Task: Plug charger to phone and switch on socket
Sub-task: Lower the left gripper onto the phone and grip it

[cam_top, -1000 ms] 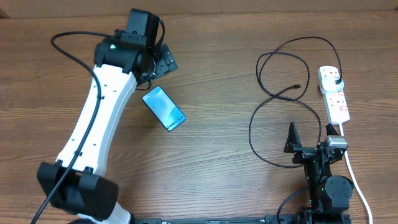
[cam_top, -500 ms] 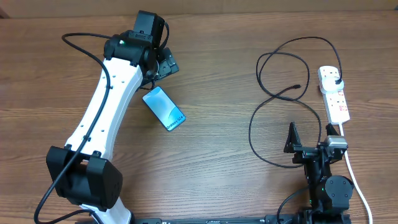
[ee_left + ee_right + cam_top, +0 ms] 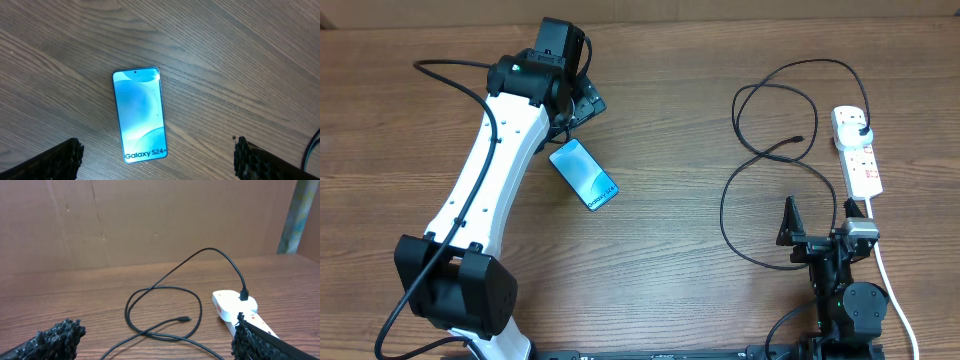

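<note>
The phone (image 3: 584,175) lies flat on the wooden table, teal screen up; in the left wrist view (image 3: 138,114) it reads "Galaxy S24+". My left gripper (image 3: 582,103) hovers just beyond its far end, open and empty (image 3: 157,160). The charger's black cable (image 3: 775,150) loops at the right, its connector tip (image 3: 800,139) free on the table (image 3: 184,319), its plug (image 3: 861,129) in the white socket strip (image 3: 856,152). My right gripper (image 3: 817,222) is open near the front edge, short of the cable loops (image 3: 157,340).
The strip's thick white cord (image 3: 892,290) runs toward the front right corner past the right arm base. A brown cardboard wall (image 3: 150,220) stands behind the table. The left arm's black cable (image 3: 440,85) arcs over the left side.
The left arm has dipped slightly over the last second and is still moving. The right arm, phone and cable have not moved.
</note>
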